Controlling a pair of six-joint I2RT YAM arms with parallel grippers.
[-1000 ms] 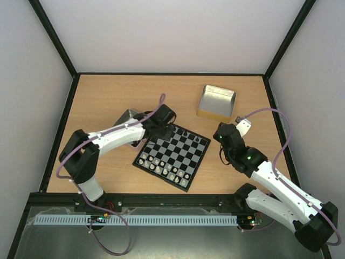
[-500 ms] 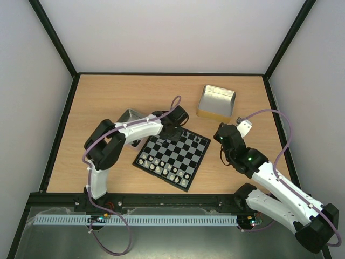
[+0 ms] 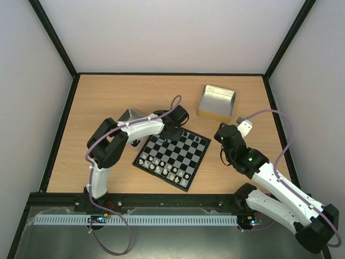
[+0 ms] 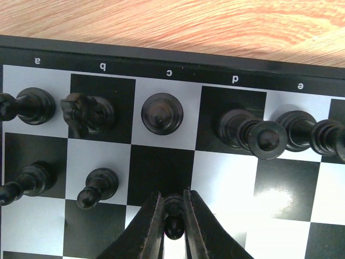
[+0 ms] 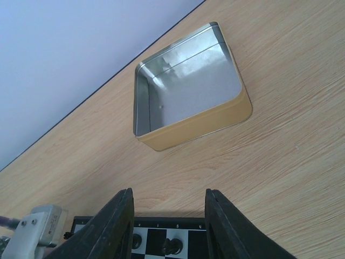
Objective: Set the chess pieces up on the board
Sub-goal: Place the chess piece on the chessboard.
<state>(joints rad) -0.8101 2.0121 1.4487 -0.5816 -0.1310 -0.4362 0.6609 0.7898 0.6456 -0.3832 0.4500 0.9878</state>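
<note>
The board (image 3: 171, 158) lies tilted in the middle of the table, pale pieces along its near edge and black pieces (image 3: 200, 139) along its far edge. My left gripper (image 3: 173, 133) is over the board's far corner, shut on a black pawn (image 4: 173, 208) held above the c-file squares. The left wrist view shows black pieces on the a to e squares of the back row (image 4: 161, 112) and two black pawns (image 4: 97, 186) in the second row. My right gripper (image 3: 222, 135) is open and empty, right of the board; its view shows two black pieces (image 5: 172, 246) at the board's edge.
An empty metal tin with a gold wall (image 3: 215, 101) stands at the back right, also in the right wrist view (image 5: 188, 86). A second metal tray (image 3: 128, 116) lies left of the board, partly hidden by my left arm.
My left gripper has moved right from the tray side to the board's far corner with the pawn. The right arm has barely moved.
</note>
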